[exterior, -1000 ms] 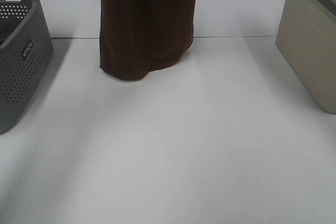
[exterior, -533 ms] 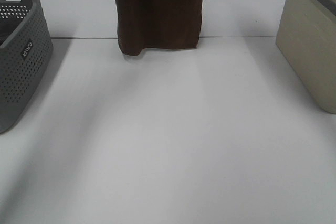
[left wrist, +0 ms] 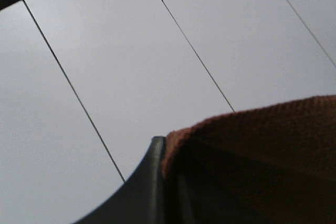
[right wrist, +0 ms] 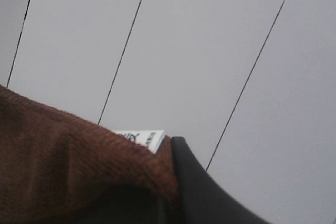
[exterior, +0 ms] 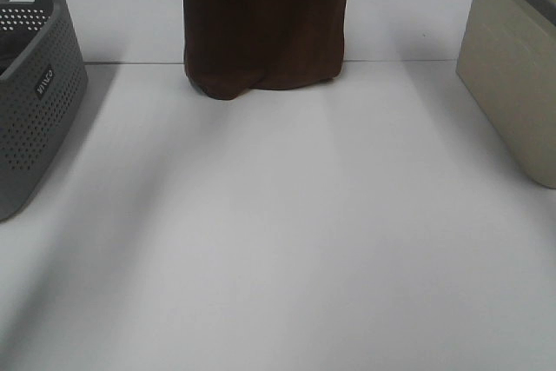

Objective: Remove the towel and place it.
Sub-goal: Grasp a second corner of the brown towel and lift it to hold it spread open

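High cam: you've got the towel (exterior: 265, 23) hanging straight down at the far middle, with its top cut off by the frame. Its lower hem sits at the far edge of the table (exterior: 278, 241), slightly bunched at the left corner. You can't tell whether it touches the surface. A grey perforated basket (exterior: 35, 119) is at the left edge and a beige bin (exterior: 512, 84) at the right, both well apart from the towel. Neither gripper shows here.

Left wrist: the left gripper (left wrist: 167, 156) is clamped on the towel (left wrist: 252, 150). One dark finger (left wrist: 149, 187) is visible and the cloth's edge runs right up against its tip. Behind it are white panels (left wrist: 131, 61) with thin dark seams.

Right wrist: the right gripper (right wrist: 170, 153) is likewise closed on the towel (right wrist: 63, 156), with the corner pinched at the dark finger (right wrist: 202, 190). The white tag (right wrist: 142, 137) sticks out just beside the fingertip. Same seamed white panels (right wrist: 199, 51) behind.
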`<act>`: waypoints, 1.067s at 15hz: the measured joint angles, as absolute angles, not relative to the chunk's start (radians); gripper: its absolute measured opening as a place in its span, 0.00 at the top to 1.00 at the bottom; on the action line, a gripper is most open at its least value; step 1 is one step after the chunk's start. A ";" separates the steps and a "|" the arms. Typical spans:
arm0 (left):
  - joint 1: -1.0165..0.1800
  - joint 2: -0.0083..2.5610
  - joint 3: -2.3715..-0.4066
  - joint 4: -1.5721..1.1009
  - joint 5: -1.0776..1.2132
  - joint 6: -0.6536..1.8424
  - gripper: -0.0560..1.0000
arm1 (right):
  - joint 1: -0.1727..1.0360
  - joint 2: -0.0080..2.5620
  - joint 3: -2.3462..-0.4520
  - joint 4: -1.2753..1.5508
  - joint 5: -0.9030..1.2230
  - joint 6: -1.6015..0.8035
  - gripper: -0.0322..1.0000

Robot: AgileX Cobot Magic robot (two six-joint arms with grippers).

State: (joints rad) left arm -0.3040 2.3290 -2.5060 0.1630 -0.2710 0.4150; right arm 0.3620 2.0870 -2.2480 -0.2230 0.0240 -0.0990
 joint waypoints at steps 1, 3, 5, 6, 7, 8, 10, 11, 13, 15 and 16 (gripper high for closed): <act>-0.302 2.329 -2.506 0.164 -0.296 0.415 0.95 | 0.358 2.087 -2.248 -0.223 0.000 -0.099 0.96; -0.286 2.329 -2.507 0.167 -0.367 0.415 0.95 | 0.352 2.092 -2.248 -0.211 -0.122 -0.100 0.96; -0.281 2.331 -2.507 0.170 -0.405 0.415 0.95 | 0.352 2.113 -2.249 -0.195 -0.188 -0.100 0.96; -0.280 2.337 -2.507 0.170 -0.429 0.415 0.95 | 0.352 2.129 -2.249 -0.193 -0.202 -0.100 0.96; -0.273 2.346 -2.507 0.172 -0.449 0.410 0.95 | 0.352 2.148 -2.257 -0.192 -0.213 -0.100 0.96; -0.263 2.358 -2.508 0.173 -0.463 0.398 0.95 | 0.352 2.174 -2.277 -0.192 -0.215 -0.100 0.96; -0.245 2.393 -2.551 0.173 -0.468 0.365 0.95 | 0.352 2.215 -2.342 -0.192 -0.215 -0.100 0.96; -0.242 2.401 -2.567 0.173 -0.468 0.358 0.95 | 0.352 2.217 -2.353 -0.192 -0.215 -0.100 0.96; -0.239 2.417 -2.622 0.174 -0.455 0.348 0.95 | 0.352 2.221 -2.371 -0.188 -0.211 -0.100 0.96; -0.239 2.417 -2.628 0.187 -0.433 0.347 0.95 | 0.352 2.224 -2.372 -0.188 -0.203 -0.112 0.96; -0.239 2.418 -2.628 0.196 -0.413 0.347 0.95 | 0.352 2.225 -2.372 -0.188 -0.185 -0.121 0.96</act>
State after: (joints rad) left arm -0.2390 2.4180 -2.6280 0.1960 -0.4130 0.3470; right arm 0.3520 2.2250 -2.3720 -0.1880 -0.1850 -0.1210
